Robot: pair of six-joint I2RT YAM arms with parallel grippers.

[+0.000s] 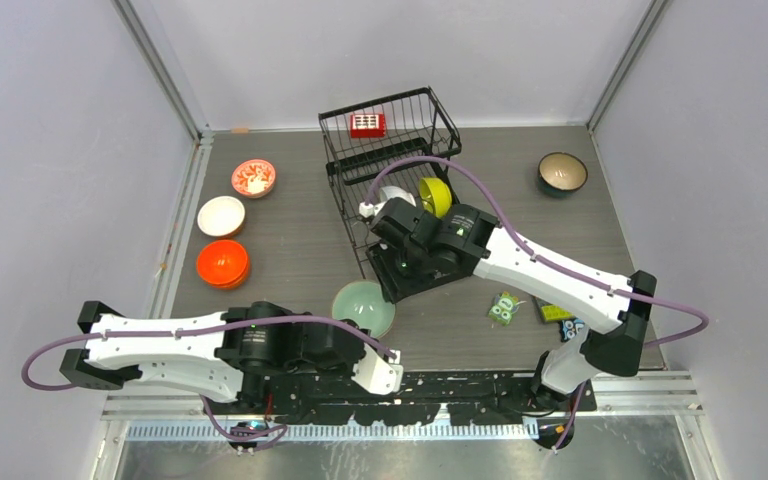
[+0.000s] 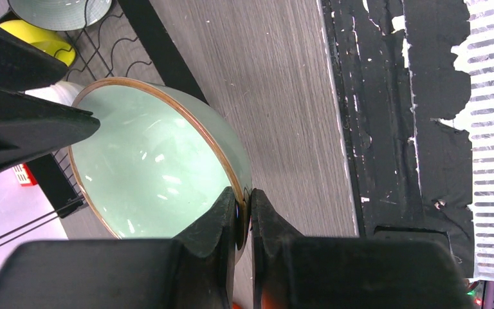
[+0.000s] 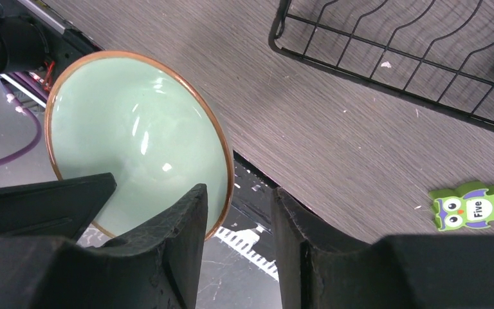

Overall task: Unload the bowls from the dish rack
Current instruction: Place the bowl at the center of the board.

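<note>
The mint bowl [image 2: 154, 167] is out of the dish rack [image 1: 440, 120] and is held in the air, somewhat tilted, over the near edge of the tabletop [image 1: 290, 240]. It does not touch the wood. The left end effector [image 2: 244, 206] has its fingers pressed together on the bowl's brown-edged rim, one inside and one outside, so this arm carries it. The right end effector [image 3: 238, 193] stands on the rack side of the same bowl with its fingers partly spread. The rim passes just beside one finger, and only bare surface shows in the gap between them, so it appears to grip nothing. The bowl's open mouth faces mostly up. The orange bowl [image 1: 223, 263], the plain white bowl [image 1: 221, 215] and the patterned bowl [image 1: 253, 178] lie to the left and farther back, so the left arm is the nearer one for setting the bowl down there. A yellow bowl [image 1: 435, 196] and a pale bowl [image 1: 394, 194] stand in the rack close to the right arm's wrist, so that arm is better placed for them. An owl card [image 3: 469, 207] reads "Five". The red tag [image 1: 367, 124] in the upper basket is too small to read.
</note>
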